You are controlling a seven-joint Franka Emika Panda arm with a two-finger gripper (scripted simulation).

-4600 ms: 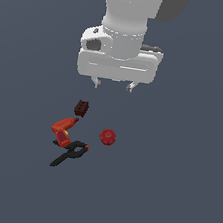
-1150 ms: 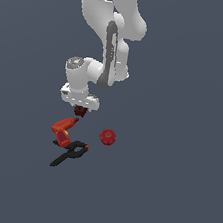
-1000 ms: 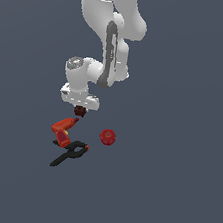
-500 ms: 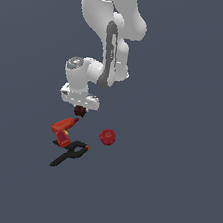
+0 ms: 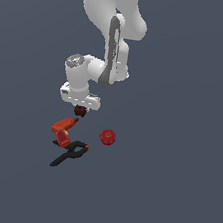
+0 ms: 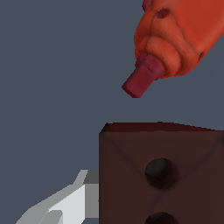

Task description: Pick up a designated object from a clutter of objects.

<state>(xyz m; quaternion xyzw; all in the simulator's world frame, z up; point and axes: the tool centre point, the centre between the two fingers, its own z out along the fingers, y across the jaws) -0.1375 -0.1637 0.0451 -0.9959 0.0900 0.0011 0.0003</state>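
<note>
The designated object, a dark reddish-brown block (image 5: 80, 111) with round holes in its face, lies on the grey floor. It fills the lower right of the wrist view (image 6: 162, 175). My gripper (image 5: 81, 107) is lowered straight onto it, with the jaws around its sides. In the wrist view one grey finger (image 6: 70, 202) lies against the block's side; the other finger is hidden. The rest of the clutter lies close by: the red-orange drill (image 5: 63, 129), the red ball (image 5: 107, 137) and the black scissor-like tool (image 5: 69, 153).
The drill's dark red chuck (image 6: 141, 80) points at the block, a short gap away. The ball lies toward the exterior view's right of the block. The white arm (image 5: 109, 42) rises above the gripper.
Since the earliest frame the arm has come down from well above the clutter onto the block. Over the last second the arm has risen slightly.
</note>
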